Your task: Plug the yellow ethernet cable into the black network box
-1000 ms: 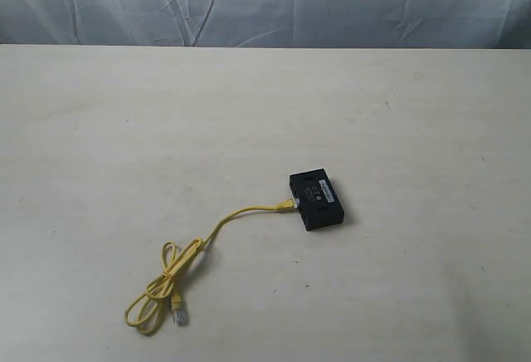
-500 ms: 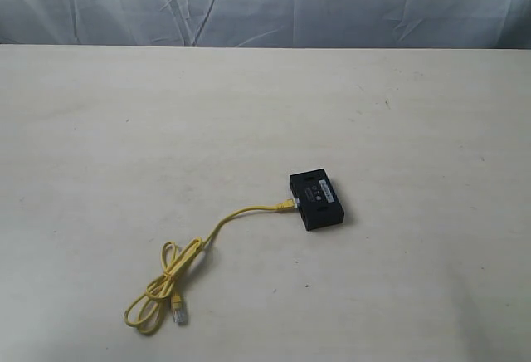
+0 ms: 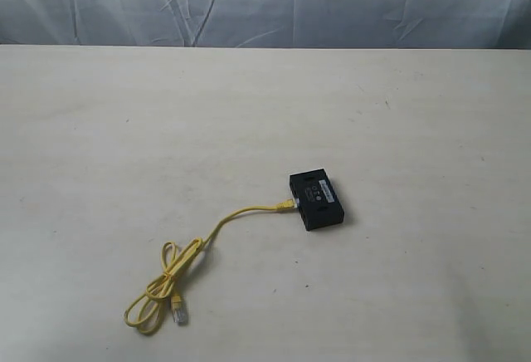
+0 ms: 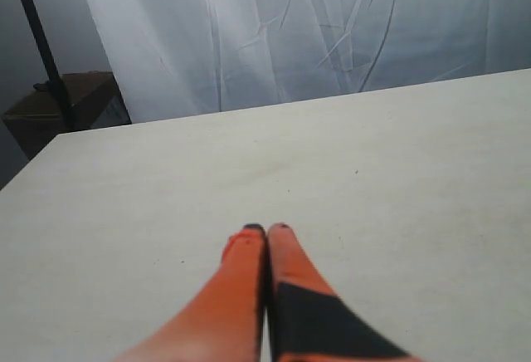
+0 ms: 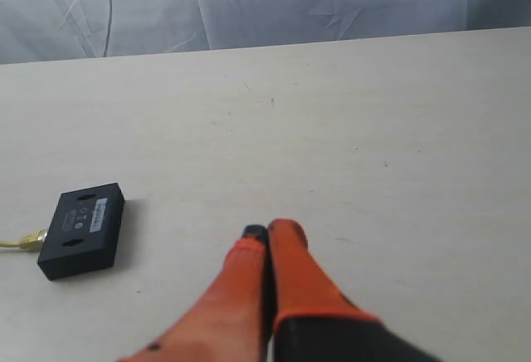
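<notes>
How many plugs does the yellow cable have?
2. One plug sits against the black network box; the other lies loose on the table by the loop of yellow ethernet cable.

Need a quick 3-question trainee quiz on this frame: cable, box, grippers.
1. True or false: the left gripper holds the yellow ethernet cable.
2. One plug meets the black network box. Where is the other? A) on the table beside the cable's loop B) hanging off the edge C) under the box
3. Fill in: the right gripper is ____ (open/shut).
Key: 1 false; 2 A; 3 shut.
</notes>
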`<state>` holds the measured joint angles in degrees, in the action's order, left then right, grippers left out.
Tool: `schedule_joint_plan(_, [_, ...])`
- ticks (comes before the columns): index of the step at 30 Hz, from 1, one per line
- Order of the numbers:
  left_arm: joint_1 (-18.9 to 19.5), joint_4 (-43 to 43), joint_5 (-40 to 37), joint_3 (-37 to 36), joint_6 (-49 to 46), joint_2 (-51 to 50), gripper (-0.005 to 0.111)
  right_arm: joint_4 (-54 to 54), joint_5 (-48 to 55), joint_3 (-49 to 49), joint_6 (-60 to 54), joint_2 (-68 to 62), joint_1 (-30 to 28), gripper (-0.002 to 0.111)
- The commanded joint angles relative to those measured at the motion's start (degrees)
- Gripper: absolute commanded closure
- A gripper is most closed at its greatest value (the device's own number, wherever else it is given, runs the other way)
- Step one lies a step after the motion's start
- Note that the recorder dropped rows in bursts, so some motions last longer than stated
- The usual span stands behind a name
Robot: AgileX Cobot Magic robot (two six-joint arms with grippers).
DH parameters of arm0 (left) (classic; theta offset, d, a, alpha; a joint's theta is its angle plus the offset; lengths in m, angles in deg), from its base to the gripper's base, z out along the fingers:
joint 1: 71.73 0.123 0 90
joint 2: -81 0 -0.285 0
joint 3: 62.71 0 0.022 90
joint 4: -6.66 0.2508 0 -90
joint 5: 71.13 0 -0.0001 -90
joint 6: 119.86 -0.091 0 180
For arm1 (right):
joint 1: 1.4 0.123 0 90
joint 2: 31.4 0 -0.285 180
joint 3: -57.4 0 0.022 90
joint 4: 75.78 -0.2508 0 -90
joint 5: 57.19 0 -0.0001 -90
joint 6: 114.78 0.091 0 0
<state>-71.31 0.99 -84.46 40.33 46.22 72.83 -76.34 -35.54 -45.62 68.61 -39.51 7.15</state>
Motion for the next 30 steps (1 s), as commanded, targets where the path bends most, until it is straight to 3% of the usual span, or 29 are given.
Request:
schedule_joint_plan(1, [0.2,0.3,-0.2,-0.3,3.0,0.4,0.107,0.0,-0.9,0.2,-0.2,0.3,0.1,0.109])
schedule_joint_plan(17, [0.2,0.9,-0.1,-0.3,12.7,0.4,0.107,-0.1,-0.9,0.2,-0.2,0.3,0.1,0.109])
schedule_joint_plan(30, [0.2,1.9,0.0,-0.3,12.4,0.4,0.107,0.0,-0.8,0.2,-0.2,0.3,0.1,0.109])
